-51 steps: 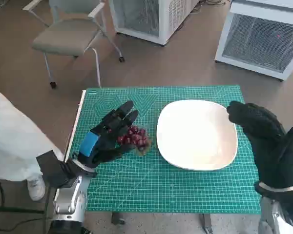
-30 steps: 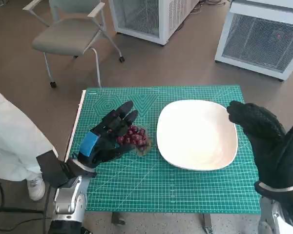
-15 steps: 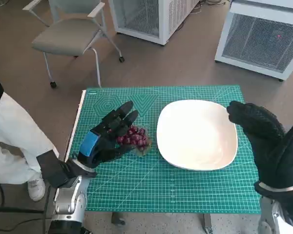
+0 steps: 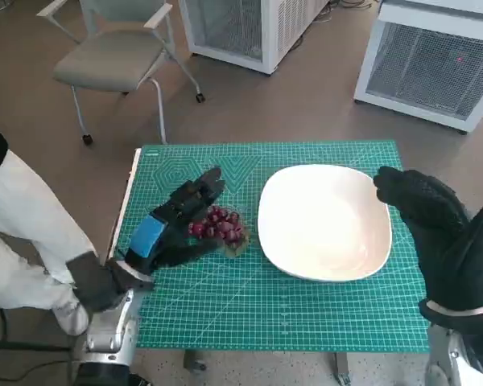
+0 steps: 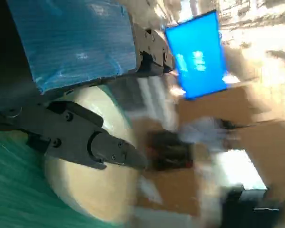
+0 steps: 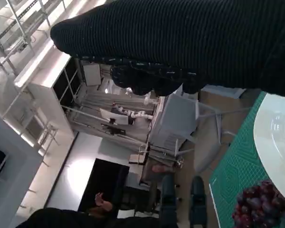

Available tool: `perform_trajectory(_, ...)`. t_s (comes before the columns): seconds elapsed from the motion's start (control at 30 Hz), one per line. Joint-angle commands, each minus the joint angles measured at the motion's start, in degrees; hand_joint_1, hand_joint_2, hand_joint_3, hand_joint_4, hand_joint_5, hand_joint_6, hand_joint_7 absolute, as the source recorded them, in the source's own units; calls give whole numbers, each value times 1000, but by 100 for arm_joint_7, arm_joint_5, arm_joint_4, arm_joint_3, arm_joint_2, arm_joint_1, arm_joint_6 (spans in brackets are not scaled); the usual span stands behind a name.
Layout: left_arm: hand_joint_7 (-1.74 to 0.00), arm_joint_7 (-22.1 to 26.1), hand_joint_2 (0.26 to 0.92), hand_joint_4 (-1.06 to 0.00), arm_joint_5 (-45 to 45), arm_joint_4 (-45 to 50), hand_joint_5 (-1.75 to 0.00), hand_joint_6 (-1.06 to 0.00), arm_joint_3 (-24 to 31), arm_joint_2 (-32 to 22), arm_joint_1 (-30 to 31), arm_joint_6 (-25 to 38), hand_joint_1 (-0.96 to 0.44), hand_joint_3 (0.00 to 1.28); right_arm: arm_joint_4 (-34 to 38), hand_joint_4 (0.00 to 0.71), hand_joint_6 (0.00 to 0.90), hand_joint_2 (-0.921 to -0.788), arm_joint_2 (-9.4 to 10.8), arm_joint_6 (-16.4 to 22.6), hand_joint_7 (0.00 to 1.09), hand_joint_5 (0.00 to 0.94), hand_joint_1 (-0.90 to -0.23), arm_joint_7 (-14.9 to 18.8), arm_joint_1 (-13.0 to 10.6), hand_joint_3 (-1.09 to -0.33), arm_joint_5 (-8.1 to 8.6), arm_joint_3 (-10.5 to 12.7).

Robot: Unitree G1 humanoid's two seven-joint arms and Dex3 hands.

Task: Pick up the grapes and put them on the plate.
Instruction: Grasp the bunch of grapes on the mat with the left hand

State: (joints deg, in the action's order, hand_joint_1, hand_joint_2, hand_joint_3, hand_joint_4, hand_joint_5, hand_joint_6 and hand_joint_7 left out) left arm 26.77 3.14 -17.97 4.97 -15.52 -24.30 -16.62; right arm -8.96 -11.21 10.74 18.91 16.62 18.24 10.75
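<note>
On the green cutting mat (image 4: 306,305), between its left edge and the plate, one bunch of red grapes (image 4: 219,227) lies flat, just beside the plate's left rim but apart from it; whether a thin wrapper or stalk pokes out at the bunch's plate-side end cannot be told. Long axis of the bunch: roughly left to right across the mat, pointing toward the plate. One white plate (image 4: 362,265), broad and shallow, nothing on it, sits right of centre on the mat. Left hand (image 4: 173,225), black with blue tape on its back: the nearer hand by far, lying against the bunch from the side away from the plate, fingers spread and reaching past the grapes toward the mat's far edge, thumb low at the near side; it cups the bunch loosely with no closed grip to be seen, so the grapes count as not yet lifted. Its own wrist view is blurred and shows the plate and parts of the room beyond the fingers. Right hand (image 4: 439,233), in the black knitted glove: raised over the plate's right rim, well apart from the grapes, fingers apart, holding nothing. Judged relation for the coming move: grapes lie directly under and ahead of the left palm, and the plate lies onward in that same direction, so closing and carrying rightward would serve. Count: grape bunches one; plates one; mats one; hands two.
</note>
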Motion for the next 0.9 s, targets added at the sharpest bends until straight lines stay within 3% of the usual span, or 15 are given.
perform_trajectory(0.03, -1, -850, 883, -148, -1878, 653, 0, -285, -436, -704, 183, -302, -241, 3, 42, 275, 142, -921, 6, -138, 913, 474, -524, -42, -139, -598, 21, -27)
perform_trajectory(0.13, -1, -917, 875, -139, -2156, 795, 0, -279, -524, -735, 184, -83, -220, 3, 42, 274, 142, -921, 6, -142, 913, 475, -524, -41, -140, -598, 24, -24)
perform_trajectory(0.27, -2, -741, 810, -99, -3845, 1703, 0, -248, -1072, -946, 29, 1591, -137, 3, 45, 273, 141, -921, -2, -173, 913, 476, -524, -29, -152, -598, 61, -2)
perform_trajectory(0.33, -2, -629, 787, -86, -4202, 1800, 0, -237, -1238, -941, -71, 1994, -108, 3, 29, 272, 140, -921, -1, -189, 914, 477, -525, -31, -156, -597, 69, 0)
perform_trajectory(0.6, -7, -345, 761, -67, -4908, 1564, 0, -242, -1786, -765, -464, 2846, -94, 1, -45, 269, 139, -921, 15, -241, 915, 481, -525, -51, -177, -590, 72, -11)
perform_trajectory(0.9, -7, -370, 762, -70, -5122, 1097, -2, -253, -2234, -710, -778, 3164, -114, 1, -50, 268, 138, -921, -1, -263, 917, 485, -525, -20, -207, -589, 114, 28)
